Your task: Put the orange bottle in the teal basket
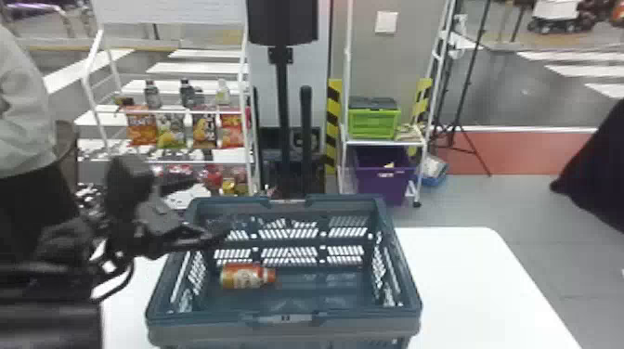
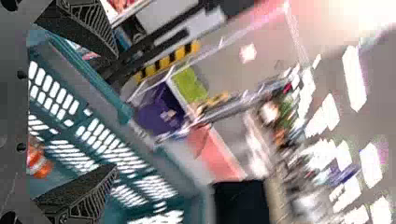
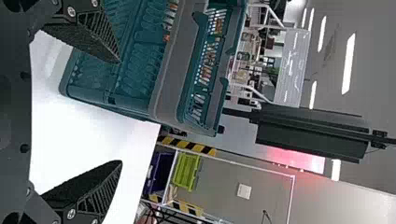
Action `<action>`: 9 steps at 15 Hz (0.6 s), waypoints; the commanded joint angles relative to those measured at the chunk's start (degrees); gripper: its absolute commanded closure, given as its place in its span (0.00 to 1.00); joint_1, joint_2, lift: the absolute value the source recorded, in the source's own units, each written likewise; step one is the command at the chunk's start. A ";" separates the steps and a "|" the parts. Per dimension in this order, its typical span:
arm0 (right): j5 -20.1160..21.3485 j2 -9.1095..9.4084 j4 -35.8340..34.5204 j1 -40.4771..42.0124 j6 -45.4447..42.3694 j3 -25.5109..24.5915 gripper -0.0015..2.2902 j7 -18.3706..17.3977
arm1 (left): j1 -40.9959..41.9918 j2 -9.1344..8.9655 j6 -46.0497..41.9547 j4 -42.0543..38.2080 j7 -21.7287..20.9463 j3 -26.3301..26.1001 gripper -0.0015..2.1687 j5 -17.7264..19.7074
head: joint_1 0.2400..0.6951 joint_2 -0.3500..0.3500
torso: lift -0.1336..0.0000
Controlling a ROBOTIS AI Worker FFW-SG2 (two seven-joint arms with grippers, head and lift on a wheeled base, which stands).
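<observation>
At left, the left gripper (image 1: 211, 205) is hovering at the left rim of the teal basket (image 1: 209, 330), fingers spread, empty. Inside, toward that side, the orange bottle (image 1: 243, 276) is lying sideways. The right gripper (image 3: 121, 112), also spread and empty, is facing basket and white table (image 1: 469, 287).

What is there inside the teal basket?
In the teal basket, the orange bottle lies on its side, toward the left. The floor beneath it is covered, and the left jaws hide part of the far wall.
</observation>
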 commanded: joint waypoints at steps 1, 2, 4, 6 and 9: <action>-0.57 0.05 -0.75 0.12 0.00 0.34 0.06 0.00 | 7.23 -0.94 7.99 -9.72 4.38 7.00 0.03 11.90 | 0.57 0.50 | 1.00; -1.45 0.05 -0.84 0.12 -0.18 0.52 0.06 0.00 | 10.13 -0.94 10.10 -11.83 6.93 9.10 0.03 15.06 | 0.57 0.50 | 1.00; -3.20 0.05 -1.11 0.12 -0.18 0.87 0.06 0.09 | 17.25 -0.94 10.63 -13.85 10.71 13.59 0.04 22.97 | 0.57 0.50 | 1.00; -3.64 0.05 -1.72 0.03 -0.18 1.13 0.06 0.09 | 25.33 -0.94 7.64 -15.87 15.63 14.73 0.04 25.70 | 0.57 0.50 | 1.00; -5.14 0.05 -2.69 0.03 -0.18 2.45 0.06 0.09 | 38.34 -0.94 -13.45 -14.82 23.81 12.80 0.04 28.16 | 0.57 0.50 | 1.00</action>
